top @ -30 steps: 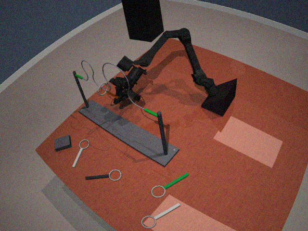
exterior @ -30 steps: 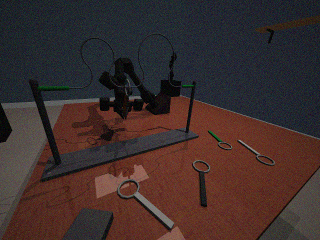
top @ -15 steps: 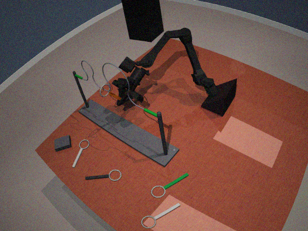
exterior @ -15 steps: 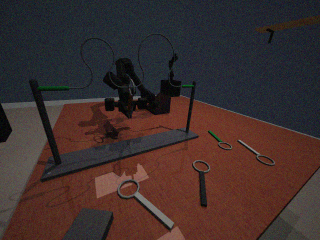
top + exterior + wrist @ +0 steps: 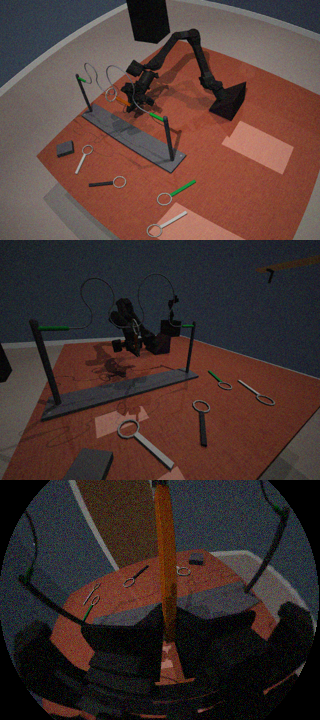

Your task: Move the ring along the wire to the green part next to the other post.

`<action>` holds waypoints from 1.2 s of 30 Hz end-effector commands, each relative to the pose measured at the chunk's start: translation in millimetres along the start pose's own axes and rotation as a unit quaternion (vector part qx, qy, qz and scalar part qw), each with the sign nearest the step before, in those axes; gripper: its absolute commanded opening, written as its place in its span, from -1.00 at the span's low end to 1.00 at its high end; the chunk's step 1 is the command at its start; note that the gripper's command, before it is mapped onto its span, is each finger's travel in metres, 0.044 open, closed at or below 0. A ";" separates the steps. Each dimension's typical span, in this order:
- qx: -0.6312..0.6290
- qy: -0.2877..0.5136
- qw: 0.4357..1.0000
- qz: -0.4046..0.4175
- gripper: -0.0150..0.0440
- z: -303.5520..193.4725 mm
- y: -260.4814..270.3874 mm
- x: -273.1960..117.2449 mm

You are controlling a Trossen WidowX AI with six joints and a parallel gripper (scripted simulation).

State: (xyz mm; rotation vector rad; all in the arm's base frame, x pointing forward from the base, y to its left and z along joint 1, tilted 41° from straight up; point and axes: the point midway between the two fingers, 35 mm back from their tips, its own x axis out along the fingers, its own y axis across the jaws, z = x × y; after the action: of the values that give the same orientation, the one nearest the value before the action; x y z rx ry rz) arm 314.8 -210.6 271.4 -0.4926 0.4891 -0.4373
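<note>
In the top view, you have the ring (image 5: 105,95) (image 5: 132,323) out on the thin grey wire (image 5: 121,67) (image 5: 155,273) (image 5: 36,540), in the dip between its two humps. The post at ten o'clock (image 5: 84,93) (image 5: 45,361) (image 5: 267,555) and the post at five o'clock (image 5: 168,138) (image 5: 190,348) (image 5: 52,602) both stand well apart from it. Your gripper (image 5: 130,105) (image 5: 136,349) (image 5: 164,606) is closed on the orange handle (image 5: 123,101) (image 5: 136,340) (image 5: 167,560), which leaves the ring toward four o'clock. So the pick-up is done, and the carry looks roughly half complete.

In the exterior view, the wire appears to run through the ring, with the handle hanging toward six o'clock. You cannot tell here whether metal touches metal. One green part (image 5: 81,79) (image 5: 53,328) lies toward nine o'clock, the other (image 5: 156,117) (image 5: 187,326) toward three. Which is your goal isn't settled by these pictures; either way, a hump remains to be threaded.

In the wrist view, the handle rises from the fingers toward twelve o'clock, firmly gripped by the look of it; you cannot see the ring clearly. Still left for you: reach the goal's green part, hang the ring, open up and back clear.
</note>
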 end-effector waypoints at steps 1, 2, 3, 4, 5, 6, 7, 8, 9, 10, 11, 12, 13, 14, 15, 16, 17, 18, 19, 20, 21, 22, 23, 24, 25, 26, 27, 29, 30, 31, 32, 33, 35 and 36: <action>0.028 0.002 0.999 0.015 -1.00 1.1 11.2 -2.6; 0.034 0.003 0.999 0.018 -1.00 1.2 13.3 -3.0; 0.041 0.003 0.999 0.022 -1.00 1.4 15.8 -3.4; 0.049 0.004 0.998 0.027 -1.00 1.7 18.8 -3.9; 0.058 0.005 0.998 0.032 -1.00 2.0 22.2 -4.5; 0.068 0.007 0.997 0.037 -1.00 2.4 25.6 -5.1; 0.078 0.008 0.996 0.043 -1.00 2.9 29.1 -5.8; 0.087 0.009 0.995 0.049 -1.00 3.5 32.6 -6.6; 0.097 0.010 0.994 0.054 -1.00 4.2 36.1 -7.4; 0.107 0.011 0.992 0.060 -1.00 4.9 39.5 -8.2; 0.117 0.013 0.991 0.066 -1.00 5.7 43.0 -9.1; 0.128 0.014 0.989 0.072 -1.00 6.6 46.4 -10.0; 0.138 0.015 0.987 0.078 -1.00 7.6 49.9 -11.0; 0.148 0.017 0.985 0.083 -1.00 8.7 53.4 -12.1; 0.159 0.018 0.983 0.089 -1.00 9.8 56.8 -13.1; 0.169 0.019 0.981 0.095 -1.00 11.0 60.2 -14.2; 0.180 0.020 0.978 0.101 -1.00 12.3 63.6 -15.4; 0.190 0.022 0.976 0.107 -1.00 13.7 66.9 -16.6; 0.201 0.023 0.973 0.113 -1.00 15.2 70.2 -17.8; 0.211 0.024 0.970 0.119 -1.00 16.7 73.5 -19.1; 0.221 0.026 0.967 0.125 -1.00 18.3 76.7 -20.4; 0.232 0.027 0.964 0.131 -1.00 20.0 79.8 -21.7; 0.242 0.028 0.960 0.137 -1.00 21.8 82.9 -23.1; 0.253 0.030 0.956 0.143 -1.00 23.6 86.0 -24.5; 0.263 0.031 0.953 0.149 -1.00 25.5 89.0 -26.0; 0.273 0.032 0.949 0.155 -1.00 27.5 91.9 -27.4; 0.284 0.033 0.945 0.160 -1.00 29.5 94.8 -29.0; 0.304 0.036 0.936 0.172 -1.00 33.8 100.3 -32.1; 0.314 0.037 0.932 0.178 -1.00 36.1 103.0 -33.7; 0.324 0.038 0.927 0.183 -1.00 38.3 105.6 -35.3; 0.334 0.040 0.922 0.189 -1.00 40.7 108.2 -37.0; 0.344 0.041 0.917 0.195 -1.00 43.1 110.6 -38.6; 0.364 0.043 0.907 0.206 -1.00 48.1 115.3 -42.0; 0.374 0.045 0.902 0.211 -1.00 50.6 117.5 -43.7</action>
State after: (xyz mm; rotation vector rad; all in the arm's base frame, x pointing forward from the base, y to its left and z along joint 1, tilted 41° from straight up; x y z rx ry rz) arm 337.4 -89.3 254.4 0.3141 0.4725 -0.2261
